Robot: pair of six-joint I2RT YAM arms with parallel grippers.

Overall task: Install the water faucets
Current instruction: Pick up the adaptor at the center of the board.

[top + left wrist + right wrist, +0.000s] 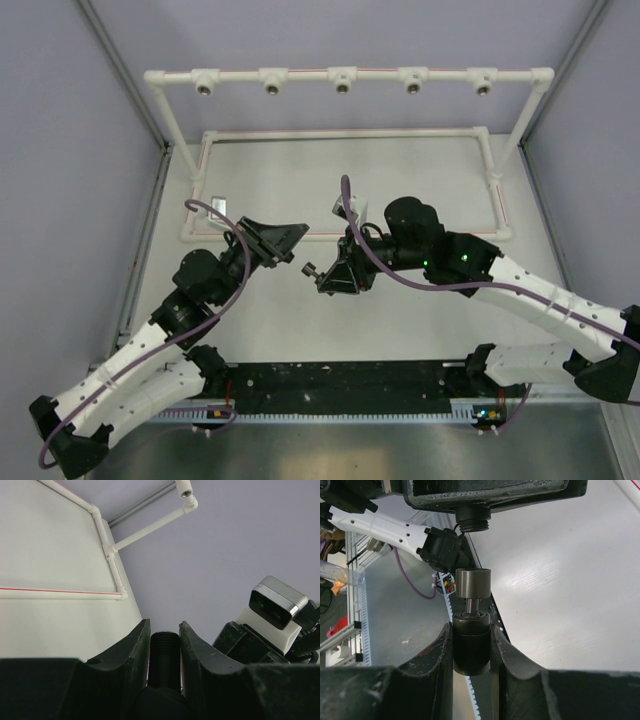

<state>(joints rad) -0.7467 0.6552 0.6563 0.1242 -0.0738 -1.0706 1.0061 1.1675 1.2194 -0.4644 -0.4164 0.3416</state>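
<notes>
Over the table (420, 190), the stubby faucet (165, 652) and T-handled faucet (471, 650) face each other end-on.

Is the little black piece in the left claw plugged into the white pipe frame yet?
Not in: the left gripper is shut on the black cylinder, well apart from the sockets on the pipe frame.

Top external: looked down from high behind the arm bases (205, 368), far off.
Left wrist: sat close behind its fingers (127, 655), faced pipe frame (150, 527), upper left.
Right wrist: sat close, faced left gripper (472, 507), top centre.
Shared: all showed the table (400, 170).
</notes>
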